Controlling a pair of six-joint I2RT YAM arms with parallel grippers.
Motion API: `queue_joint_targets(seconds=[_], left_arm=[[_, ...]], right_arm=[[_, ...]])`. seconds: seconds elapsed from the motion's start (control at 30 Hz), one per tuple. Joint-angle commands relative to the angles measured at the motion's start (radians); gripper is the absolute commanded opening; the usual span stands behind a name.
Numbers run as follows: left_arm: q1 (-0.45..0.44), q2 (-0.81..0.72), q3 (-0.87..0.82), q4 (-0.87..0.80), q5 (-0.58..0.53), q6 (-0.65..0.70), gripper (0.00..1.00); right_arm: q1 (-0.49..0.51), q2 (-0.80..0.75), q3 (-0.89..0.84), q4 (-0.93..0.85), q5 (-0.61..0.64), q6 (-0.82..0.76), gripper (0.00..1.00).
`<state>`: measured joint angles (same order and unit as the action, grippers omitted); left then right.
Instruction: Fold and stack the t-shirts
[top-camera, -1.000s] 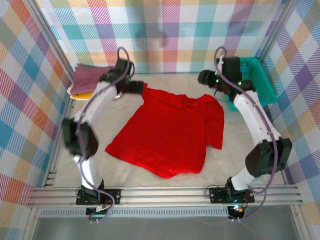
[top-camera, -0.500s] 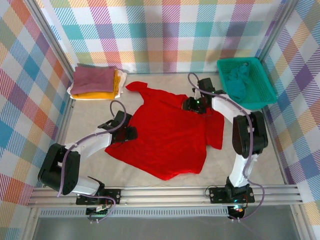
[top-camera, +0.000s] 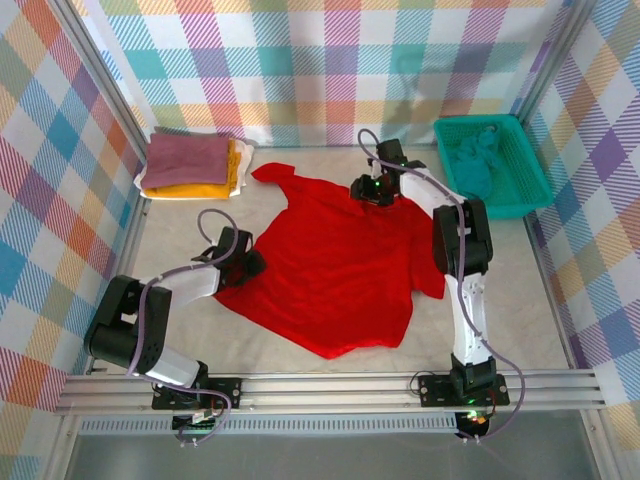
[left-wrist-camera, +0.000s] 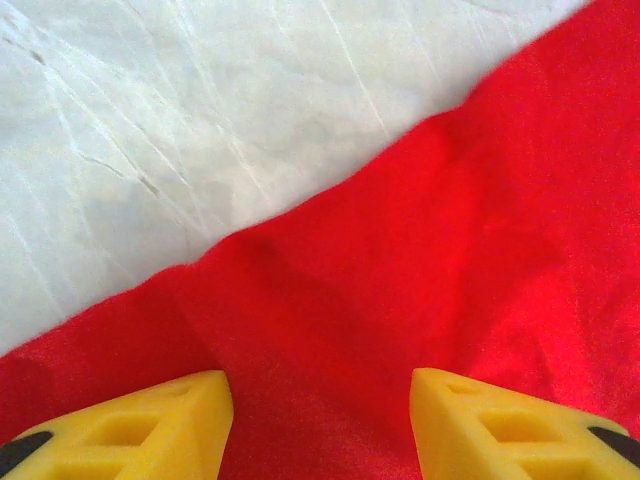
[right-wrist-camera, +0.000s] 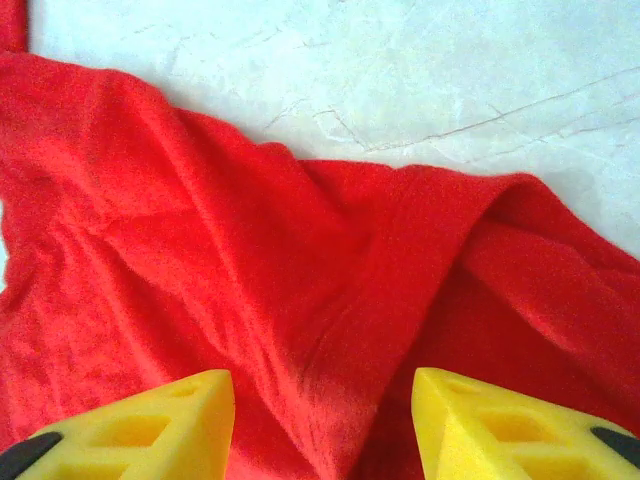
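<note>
Since the red t-shirt (top-camera: 340, 270) is lying spread on the worktop (top-camera: 230, 345), left hand (left-wrist-camera: 318, 395) is straddling its left hem, right hand (right-wrist-camera: 322, 400) the far collar, both half-open, probably prepping pinches.

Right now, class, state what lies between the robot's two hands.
The red t-shirt spans from the left hand to the right hand, seen in the top view.
</note>
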<state>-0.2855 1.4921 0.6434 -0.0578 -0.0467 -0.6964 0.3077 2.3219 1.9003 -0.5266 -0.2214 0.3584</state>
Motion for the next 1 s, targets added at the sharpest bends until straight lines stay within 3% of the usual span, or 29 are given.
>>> queue_joint_targets(seconds=[0.0,0.33,0.47,0.57,0.7,0.73,0.8,0.87,0.97], left_arm=[[0.062,0.015,-0.037,-0.028,-0.003,-0.025,0.52],[0.15,0.03,0.047,-0.091,-0.04,0.047,0.5],[0.158,0.03,0.07,-0.123,-0.068,0.08,0.5],[0.16,0.023,0.08,-0.127,-0.087,0.106,0.5],[0.16,0.035,0.125,-0.158,-0.142,0.163,0.5],[0.16,0.042,0.138,-0.154,-0.149,0.177,0.5],[0.16,0.065,0.173,-0.159,-0.155,0.189,0.51],[0.161,0.091,0.225,-0.183,-0.162,0.194,0.52],[0.16,0.089,0.27,-0.202,-0.135,0.192,0.53]], right_arm=[[0.021,0.035,0.06,-0.052,-0.02,0.012,0.49],[0.008,0.074,0.156,0.026,-0.099,0.128,0.01],[-0.049,0.081,0.223,0.087,-0.137,0.229,0.0],[-0.088,0.112,0.321,0.075,-0.099,0.263,0.0],[-0.131,0.25,0.6,0.048,-0.102,0.315,0.0],[-0.14,0.307,0.709,0.038,-0.096,0.329,0.09],[-0.159,0.409,0.887,0.038,-0.063,0.366,0.43],[-0.186,0.444,0.952,0.079,-0.03,0.415,0.79],[-0.208,0.381,0.91,0.103,-0.065,0.392,0.81]])
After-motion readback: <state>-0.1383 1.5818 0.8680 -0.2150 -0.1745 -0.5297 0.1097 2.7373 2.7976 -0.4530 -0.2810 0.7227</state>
